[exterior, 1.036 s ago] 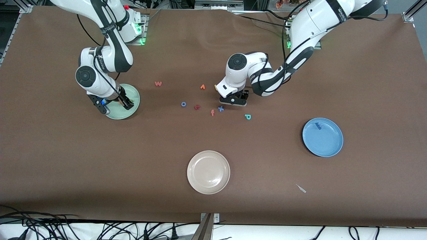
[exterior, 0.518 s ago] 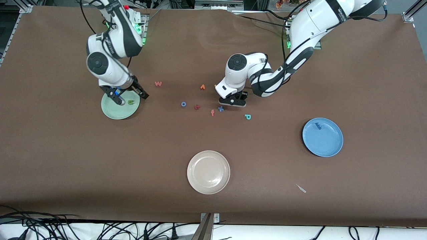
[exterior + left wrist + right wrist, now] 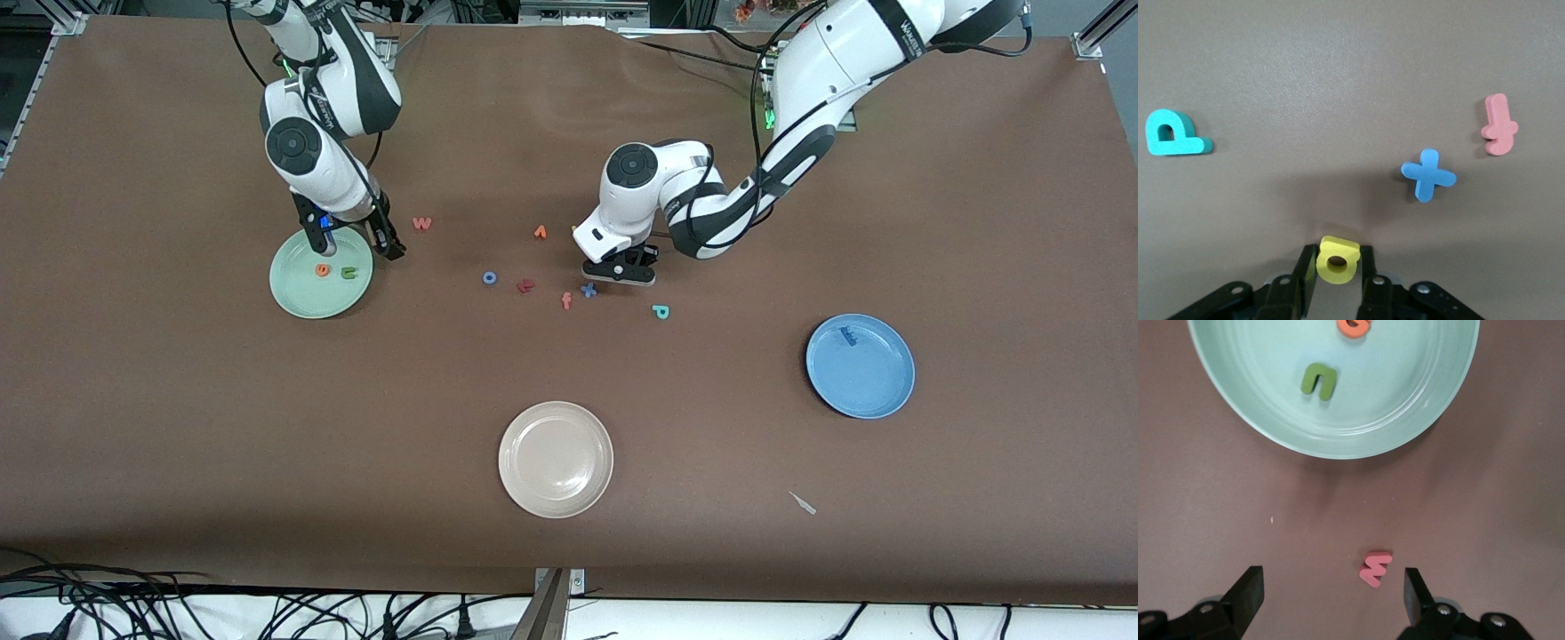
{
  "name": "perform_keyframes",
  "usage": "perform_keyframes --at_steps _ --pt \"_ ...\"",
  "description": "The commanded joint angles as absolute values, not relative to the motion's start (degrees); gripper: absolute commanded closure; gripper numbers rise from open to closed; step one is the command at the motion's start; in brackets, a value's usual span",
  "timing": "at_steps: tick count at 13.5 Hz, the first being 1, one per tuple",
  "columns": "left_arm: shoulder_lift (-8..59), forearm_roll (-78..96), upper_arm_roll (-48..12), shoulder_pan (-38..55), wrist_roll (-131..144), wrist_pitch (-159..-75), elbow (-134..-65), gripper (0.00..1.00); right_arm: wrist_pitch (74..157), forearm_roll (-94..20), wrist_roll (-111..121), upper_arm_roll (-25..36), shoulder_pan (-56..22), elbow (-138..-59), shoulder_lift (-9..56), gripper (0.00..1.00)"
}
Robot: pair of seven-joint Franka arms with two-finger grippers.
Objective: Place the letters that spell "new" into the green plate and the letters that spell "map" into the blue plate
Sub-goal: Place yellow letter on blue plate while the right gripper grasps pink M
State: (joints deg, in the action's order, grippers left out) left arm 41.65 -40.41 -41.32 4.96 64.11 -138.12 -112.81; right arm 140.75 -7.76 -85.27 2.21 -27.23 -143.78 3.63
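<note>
We see the right gripper (image 3: 360,238) standing wide apart with nothing between its fingers, over the 1 o'clock rim of the green plate (image 3: 302,298). On that plate lie the orange "e" (image 3: 322,269) and the green "n" (image 3: 348,273), side by side and apart. The pink-red "w" (image 3: 421,223) lies on the brown worktop (image 3: 178,427), just off the plate's 2 o'clock edge; in the right wrist view it rests between the spread fingers (image 3: 1246,590), touching neither.

The left gripper (image 3: 620,271) is low at the worktop, near the middle cluster of letters, its fingers clamped on the yellow "a" (image 3: 1337,259). Near it we note the blue "x" (image 3: 589,290) and the pink letter (image 3: 566,301), with the teal "p" (image 3: 660,311) lying apart on the worktop, toward the blue plate (image 3: 876,391).

The blue "m" (image 3: 849,336) rests in the blue plate near its 11 o'clock rim. A cream plate (image 3: 556,458) sits nearest the front camera.
</note>
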Motion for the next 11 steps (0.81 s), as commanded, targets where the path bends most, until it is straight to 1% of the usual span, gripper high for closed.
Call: perform_keyframes --at_steps 1,2,3,5,7,9,11 --pt "41.3 -42.5 -40.7 4.4 64.6 -136.8 -112.2 0.83 150.3 -8.2 -89.9 -0.9 -27.1 -151.4 1.1 0.08" --pt "41.0 -42.3 -40.8 3.7 64.6 -136.8 -112.1 0.84 155.8 -8.2 -92.6 -3.0 -27.1 -153.9 1.9 0.08" --pt "40.7 -42.1 -41.2 2.6 64.6 -136.6 -112.2 0.87 159.1 -8.2 -93.9 -4.1 -27.1 -154.9 3.2 0.08" --pt "40.3 -41.3 -42.4 0.7 63.3 -134.6 -112.1 0.90 161.9 -8.2 -95.8 -4.8 -27.1 -155.0 5.4 0.08" --pt "39.9 -38.3 -46.9 -5.0 58.4 -131.7 -112.1 0.91 163.2 -8.2 -96.4 -4.9 -27.2 -155.0 6.2 0.08" --pt "39.8 -35.9 -51.3 -11.1 52.1 -125.8 -110.4 0.91 164.5 -8.2 -96.4 -4.8 -27.2 -155.0 7.5 0.08" --pt "39.9 -33.4 -52.5 -15.1 44.9 -120.3 -108.0 0.91 169.0 -8.2 -96.4 -4.9 -27.2 -155.0 10.5 0.08"
